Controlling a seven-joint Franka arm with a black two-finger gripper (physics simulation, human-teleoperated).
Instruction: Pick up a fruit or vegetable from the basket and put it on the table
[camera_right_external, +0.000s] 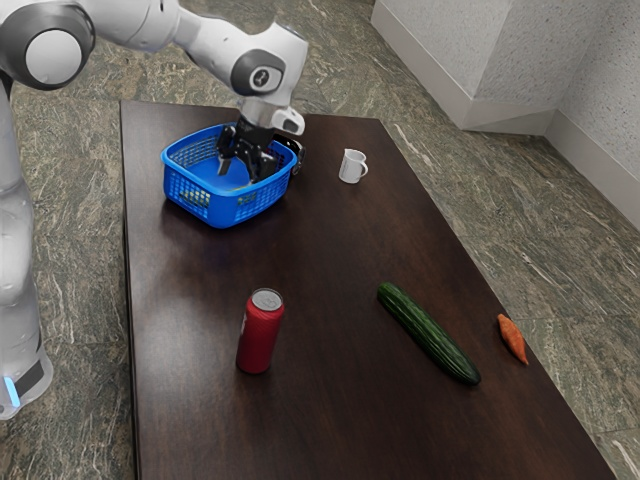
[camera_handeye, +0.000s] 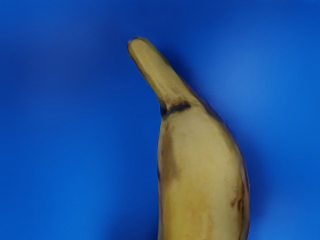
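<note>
My black two-finger claw (camera_right_external: 239, 172), released, reaches into the blue plastic basket (camera_right_external: 226, 211). Beneath it, the curved yellow banana (camera_handeye: 202, 165) extends stem-outward.

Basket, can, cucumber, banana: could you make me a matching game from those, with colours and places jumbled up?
1. Basket
2. Can
3. Cucumber
4. Banana

A. Red, standing upright
B. Yellow with dark marks
C. Blue, with the claw reaching down into it
D. Dark green, lying on the table

Pairs: 1-C, 2-A, 3-D, 4-B
</note>
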